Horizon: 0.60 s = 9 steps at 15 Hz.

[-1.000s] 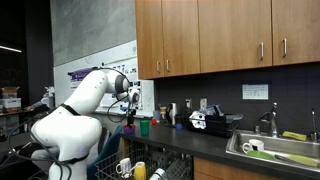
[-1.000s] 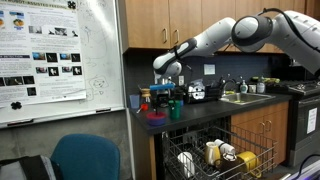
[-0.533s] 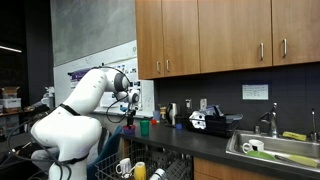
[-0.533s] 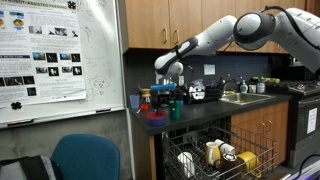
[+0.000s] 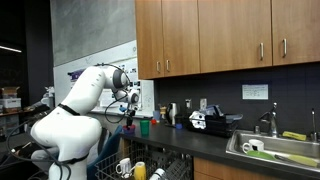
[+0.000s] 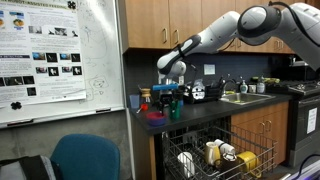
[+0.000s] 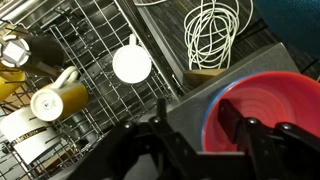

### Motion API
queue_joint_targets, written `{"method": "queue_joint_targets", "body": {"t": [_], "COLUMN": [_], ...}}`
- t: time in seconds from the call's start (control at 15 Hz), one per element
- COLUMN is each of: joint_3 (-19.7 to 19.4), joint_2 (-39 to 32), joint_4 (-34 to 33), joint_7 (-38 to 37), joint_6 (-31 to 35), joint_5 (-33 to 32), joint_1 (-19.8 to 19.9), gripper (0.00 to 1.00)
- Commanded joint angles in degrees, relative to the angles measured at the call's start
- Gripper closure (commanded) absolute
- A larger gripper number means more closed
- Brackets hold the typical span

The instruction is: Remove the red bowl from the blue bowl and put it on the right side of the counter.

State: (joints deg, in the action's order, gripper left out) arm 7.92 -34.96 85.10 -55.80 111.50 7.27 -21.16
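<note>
The arm has barely moved since a moment ago in an exterior view, keeping the end effector (image 6: 168,97) at about the same height over the bowls. The red bowl (image 7: 265,105) has not shifted: it sits nested inside the blue bowl (image 6: 156,121), at the end of the dark surface (image 6: 214,111) nearest the whiteboard (image 6: 60,55).

From the wrist, the red bowl fills the 3 o'clock part of the picture. The two dark fingers (image 7: 140,152) of the end effector stand apart at 6 o'clock with the bowls' rim between them, one reaching over the bowl's near rim and the other outside it, over the rack. At 9 o'clock, below the edge of the surface, lies an open dishwasher rack (image 7: 90,60) holding mugs (image 7: 55,100) and a round white piece (image 7: 131,64); a coiled white cable (image 7: 213,35) lies at 12 o'clock.

A green cup (image 5: 145,127) stands just beside the bowls, toward 3 o'clock in both exterior views.
</note>
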Motion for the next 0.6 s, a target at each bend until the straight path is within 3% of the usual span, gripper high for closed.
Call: {"method": "queue_joint_targets", "body": {"t": [0.0, 0.27, 0.33, 0.53], "joint_3": [0.04, 0.08, 0.08, 0.11], "joint_2": [3.25, 3.68, 3.76, 3.83], "joint_4": [3.80, 4.10, 4.10, 3.98], "joint_7": [-0.45, -0.47, -0.47, -0.39], "joint_6": [1.44, 1.51, 1.41, 1.20], "joint_5": [1.37, 1.28, 1.23, 1.16], "joint_1": [0.38, 0.35, 0.33, 0.31], "gripper": [0.57, 0.56, 0.61, 0.89]}}
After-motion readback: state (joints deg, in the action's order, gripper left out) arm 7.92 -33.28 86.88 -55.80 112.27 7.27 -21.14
